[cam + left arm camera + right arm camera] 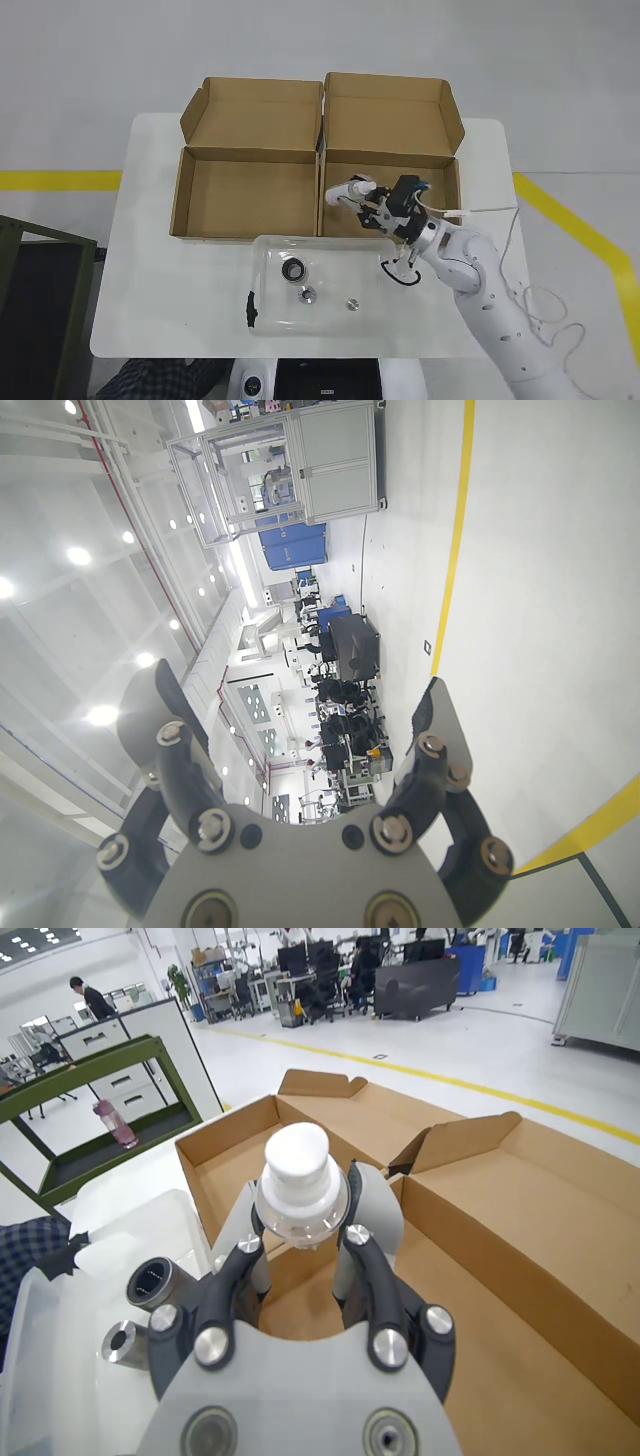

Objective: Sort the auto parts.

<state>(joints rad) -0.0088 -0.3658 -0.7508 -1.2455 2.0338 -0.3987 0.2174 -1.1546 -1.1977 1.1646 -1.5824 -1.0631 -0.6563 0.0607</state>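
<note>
top overhead, right wrist close, sharing boxes

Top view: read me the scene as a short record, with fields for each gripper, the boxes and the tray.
right gripper: shut on a white part, over the right box near its left wall
left gripper: open, holding nothing
boxes: left box and right box, cardboard, lids open, side by side
tray: clear, in front of the boxes
tray contents: dark ring, metal sleeve, small metal disc
</note>
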